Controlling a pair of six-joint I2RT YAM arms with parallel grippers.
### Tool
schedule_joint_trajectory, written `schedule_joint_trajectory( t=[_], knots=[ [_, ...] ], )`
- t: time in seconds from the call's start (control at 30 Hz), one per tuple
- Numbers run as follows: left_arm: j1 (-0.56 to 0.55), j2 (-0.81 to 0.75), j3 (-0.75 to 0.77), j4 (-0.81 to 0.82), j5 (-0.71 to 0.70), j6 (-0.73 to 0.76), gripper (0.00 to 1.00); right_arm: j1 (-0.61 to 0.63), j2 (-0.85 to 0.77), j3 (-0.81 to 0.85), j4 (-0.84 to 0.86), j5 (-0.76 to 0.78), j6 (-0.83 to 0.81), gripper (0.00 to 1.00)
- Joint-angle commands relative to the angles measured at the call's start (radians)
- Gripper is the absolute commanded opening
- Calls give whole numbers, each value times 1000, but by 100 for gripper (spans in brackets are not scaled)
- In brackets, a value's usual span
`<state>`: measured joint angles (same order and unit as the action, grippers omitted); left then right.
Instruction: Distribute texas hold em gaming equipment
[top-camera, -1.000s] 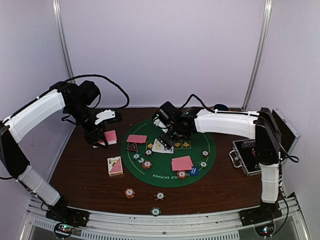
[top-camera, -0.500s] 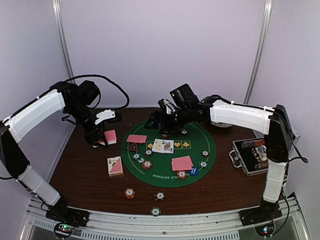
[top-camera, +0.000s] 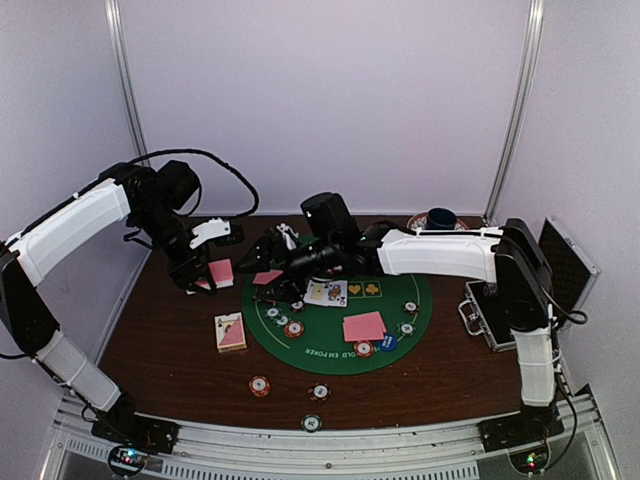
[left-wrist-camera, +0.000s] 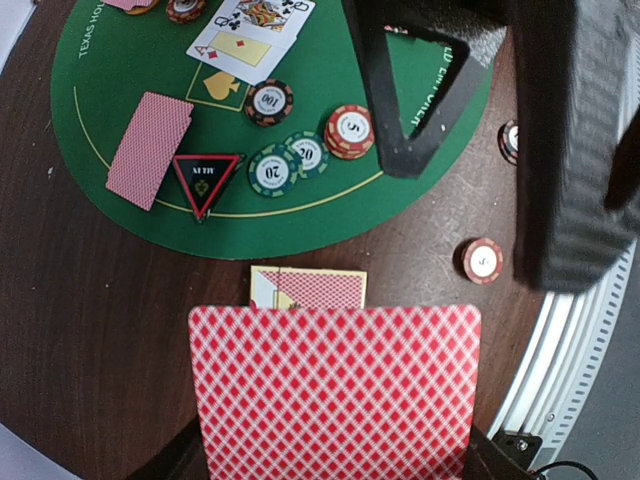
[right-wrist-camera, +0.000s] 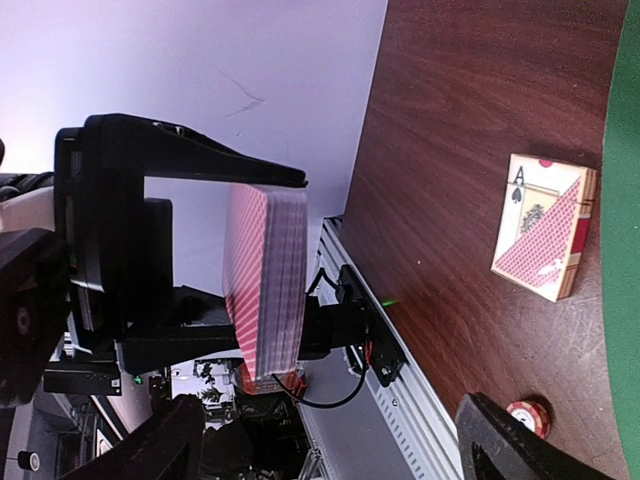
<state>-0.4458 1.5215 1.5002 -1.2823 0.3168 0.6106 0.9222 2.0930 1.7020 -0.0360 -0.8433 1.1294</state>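
Pink-backed playing cards (left-wrist-camera: 335, 385): pinched as a full deck in the left gripper (top-camera: 204, 275), raised above the table (top-camera: 160, 350), left of the green mat (left-wrist-camera: 130, 70). Edge-on between those jaws from the right wrist; patterned back only from the left wrist. Right gripper (right-wrist-camera: 335, 440): spread wide, empty, pointed toward the deck. Beneath, in every view: card box (right-wrist-camera: 545, 240) flat on the wood.
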Motion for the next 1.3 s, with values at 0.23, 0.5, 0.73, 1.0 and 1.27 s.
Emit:
schedule_joint_trajectory(
  t=[0.23,0.5,0.73,1.0,1.27],
  knots=[
    [6,-4,21,24,30,-8,0,29,111,125,174,-56,149,89],
    [6,-9,28,11,56,-8,0,40,196,237,164,-58,174,86],
    [6,-17,26,4,78,-5,0,52,240,265,216,-51,226,84],
    [6,-18,30,4,77,-7,0,50,249,254,241,-5,246,82],
    [6,-26,29,2,84,-9,0,52,316,331,229,-32,276,77]
  ],
)
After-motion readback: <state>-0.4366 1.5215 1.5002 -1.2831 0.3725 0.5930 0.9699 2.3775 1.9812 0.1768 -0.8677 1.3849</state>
